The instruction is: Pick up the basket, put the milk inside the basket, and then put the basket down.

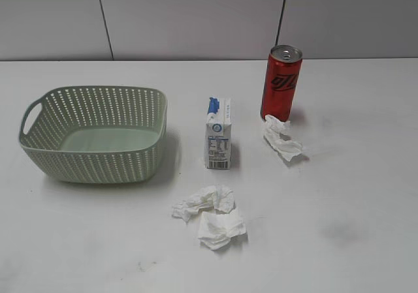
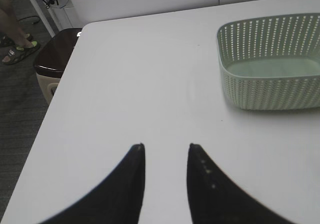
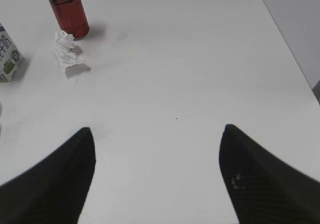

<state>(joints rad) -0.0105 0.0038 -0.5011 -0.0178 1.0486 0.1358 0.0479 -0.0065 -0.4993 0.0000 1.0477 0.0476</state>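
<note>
The pale green basket (image 1: 95,134) stands empty on the white table at the left; it also shows in the left wrist view (image 2: 272,92) at the upper right. The milk carton (image 1: 218,134), white with a blue top, stands upright right of the basket; its edge shows in the right wrist view (image 3: 7,54). My left gripper (image 2: 166,146) is open and empty over bare table, well short of the basket. My right gripper (image 3: 157,130) is wide open and empty over bare table, right of the carton. Neither gripper shows in the exterior view.
A red soda can (image 1: 281,83) stands behind and right of the milk, with a crumpled tissue (image 1: 281,138) at its foot. Two more crumpled tissues (image 1: 210,215) lie in front of the milk. The table's left edge (image 2: 47,114) and right edge (image 3: 290,49) are near.
</note>
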